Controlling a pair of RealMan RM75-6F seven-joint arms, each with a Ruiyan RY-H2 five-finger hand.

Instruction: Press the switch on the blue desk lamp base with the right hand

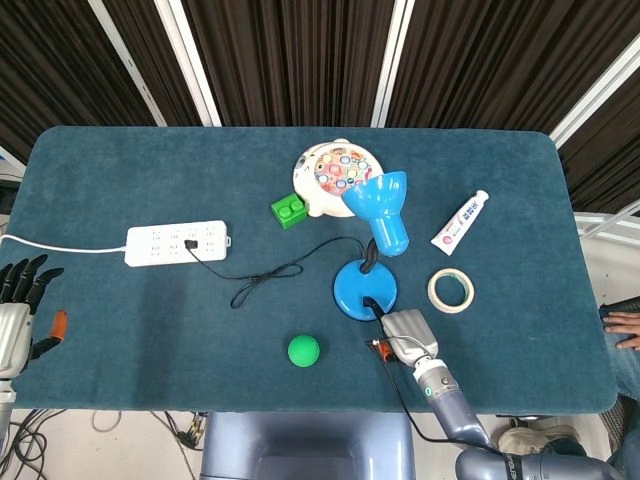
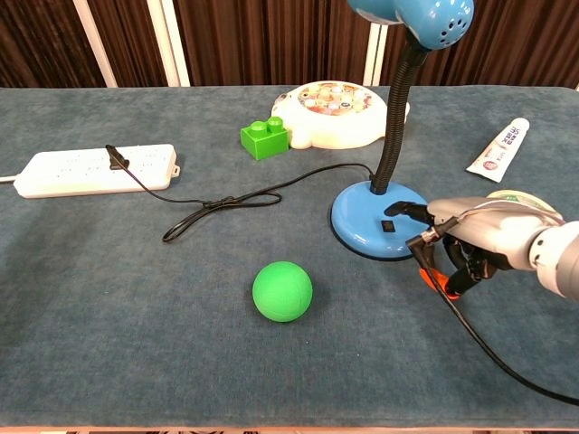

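The blue desk lamp stands mid-table with its round base (image 1: 365, 288) (image 2: 366, 223) and a small black switch (image 2: 388, 226) on the base's front. The shade (image 1: 383, 207) hangs above it on a black gooseneck (image 2: 394, 117). My right hand (image 1: 405, 334) (image 2: 484, 240) is at the base's right front edge. One dark fingertip (image 2: 395, 211) reaches over the base, just beside the switch, while the other fingers curl under. Whether it touches the switch I cannot tell. My left hand (image 1: 17, 308) hovers at the table's left edge with its fingers spread, holding nothing.
A green ball (image 1: 303, 350) (image 2: 282, 291) lies left of the base. The lamp's black cord (image 2: 244, 201) runs to a white power strip (image 1: 177, 243) (image 2: 95, 170). Behind are a green brick (image 2: 264, 139) and a fishing toy (image 2: 335, 113). Toothpaste (image 1: 460, 222) and a tape roll (image 1: 450, 290) lie to the right.
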